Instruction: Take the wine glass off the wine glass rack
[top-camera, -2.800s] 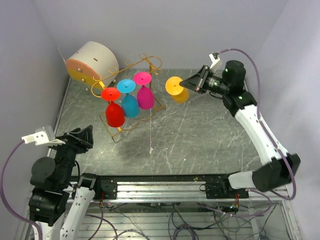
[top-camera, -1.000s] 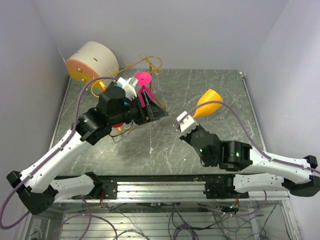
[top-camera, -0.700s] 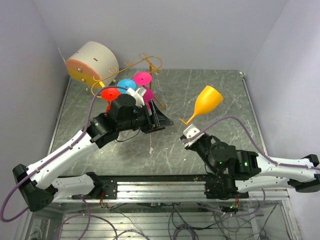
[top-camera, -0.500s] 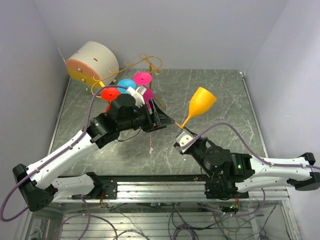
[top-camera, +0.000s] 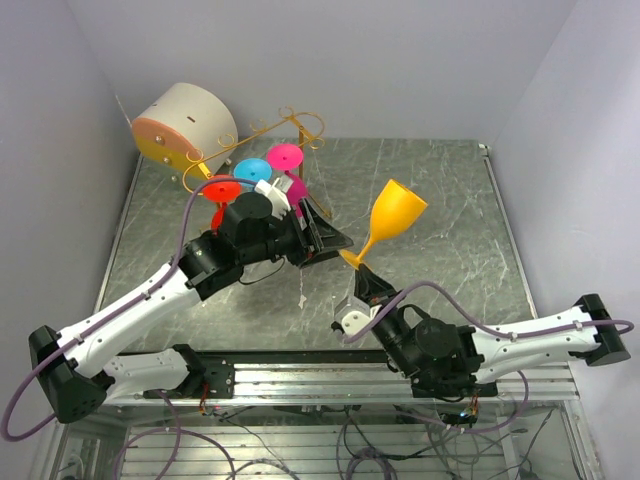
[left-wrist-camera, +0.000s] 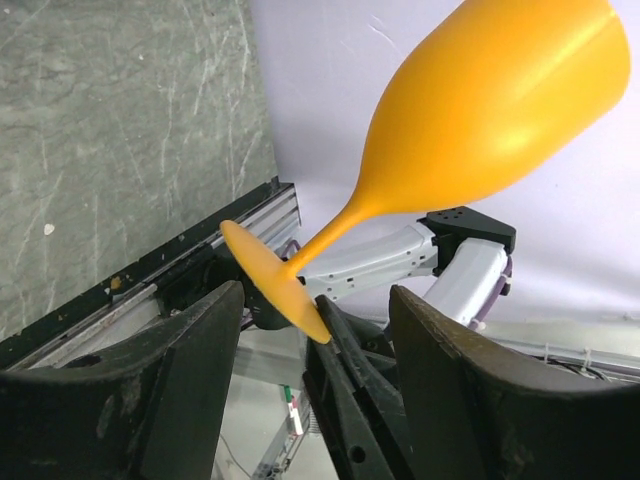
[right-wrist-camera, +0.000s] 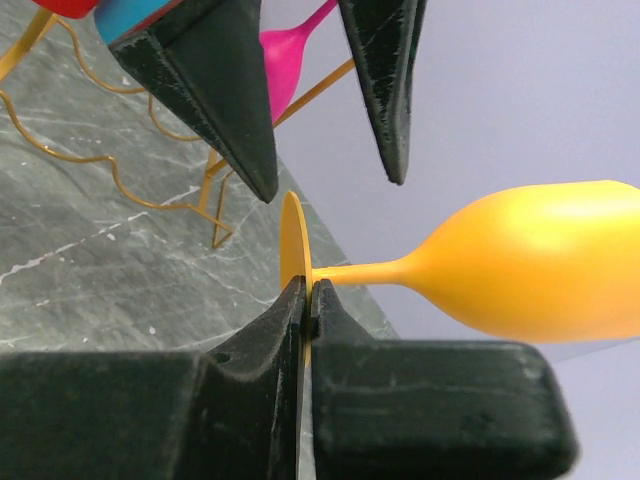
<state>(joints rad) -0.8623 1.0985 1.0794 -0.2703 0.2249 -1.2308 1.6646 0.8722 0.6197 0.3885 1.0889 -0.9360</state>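
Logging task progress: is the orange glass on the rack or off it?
Off. The right hand pinches the orange glass by its foot and holds it tilted, bowl up, in the air, apart from the rack.

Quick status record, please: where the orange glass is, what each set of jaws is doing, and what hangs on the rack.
orange wine glass: off the rack, held in the air above the table, bowl tilted upward
right gripper: jaws shut on the rim of the glass's foot disc
left gripper: jaws open, tips near the foot, gripping nothing
wine glass rack: standing at the back left of the table
on rack: red glass, blue glass, pink glass, hanging bowl down
other: cream drum behind the rack
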